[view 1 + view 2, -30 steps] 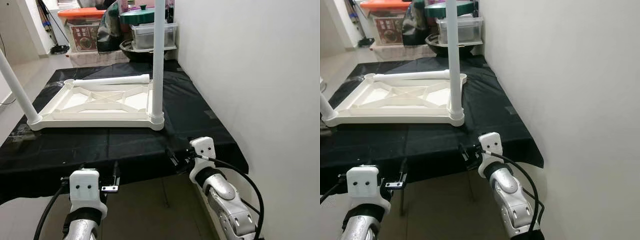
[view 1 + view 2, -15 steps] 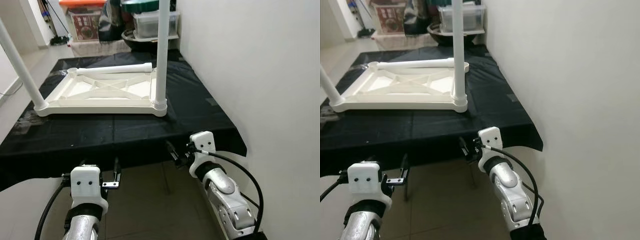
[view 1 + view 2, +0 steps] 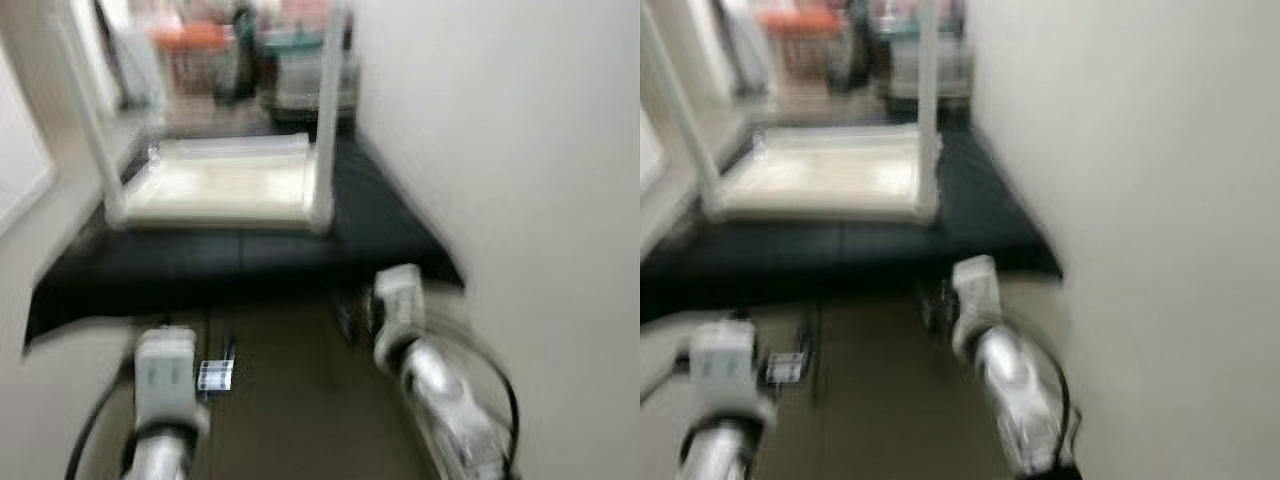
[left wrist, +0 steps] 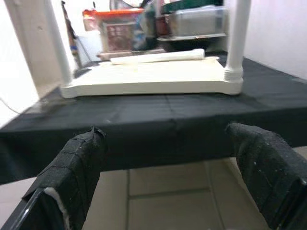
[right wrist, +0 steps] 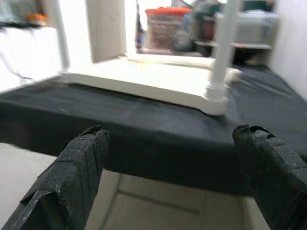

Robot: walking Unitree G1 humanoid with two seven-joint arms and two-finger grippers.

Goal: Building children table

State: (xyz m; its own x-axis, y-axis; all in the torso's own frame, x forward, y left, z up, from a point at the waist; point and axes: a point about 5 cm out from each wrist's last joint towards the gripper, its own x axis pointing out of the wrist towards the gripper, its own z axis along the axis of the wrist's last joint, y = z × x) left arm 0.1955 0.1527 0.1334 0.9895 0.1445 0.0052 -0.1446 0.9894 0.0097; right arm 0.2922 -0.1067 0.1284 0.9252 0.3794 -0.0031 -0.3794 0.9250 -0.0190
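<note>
An upturned white table top [image 3: 215,185] lies on a platform draped in black cloth [image 4: 144,120]. Two white legs stand upright in its near corners, one on the right [image 3: 325,120] and one on the left [image 3: 85,110]. A loose white leg [image 4: 158,56] lies along its far edge. My left gripper [image 4: 168,182] hangs low before the platform's front edge, open and holding nothing, its fingers [image 4: 76,177] wide apart. My right gripper [image 5: 168,187] is open and holding nothing too, beside the platform's near right corner, with the right leg [image 5: 223,48] ahead of it. Both head views are blurred.
A white wall [image 3: 520,150] runs close along the right side. Storage boxes, one with an orange lid [image 4: 112,28], and a clear lidded bin [image 4: 196,19] stand behind the platform. Tiled floor [image 3: 290,400] lies under my arms.
The head views have shifted and gone blurred, so the camera is moving. The table parts lie as before, and both grippers stay low and open at the platform's front edge.
</note>
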